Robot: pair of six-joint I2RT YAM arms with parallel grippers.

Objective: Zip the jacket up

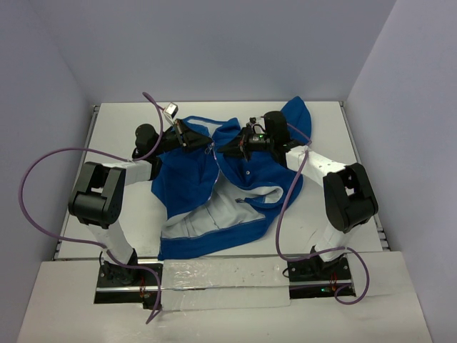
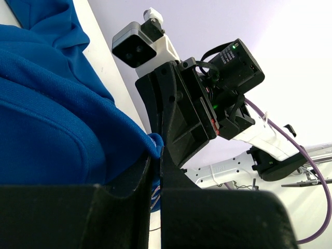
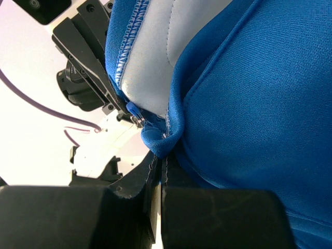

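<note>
The royal-blue jacket lies crumpled on the table, its pale lining showing toward the near side. My left gripper is shut on a fold of the jacket's blue edge at the far middle. My right gripper faces it from the right and is shut on another blue edge next to the lining. The two grippers are close together, a short stretch of silvery zipper between them. The zipper slider is not clear in any view.
The white table has raised rails at its left and right edges. Purple cables loop off both arms. Part of the jacket bunches behind the right arm at the back right.
</note>
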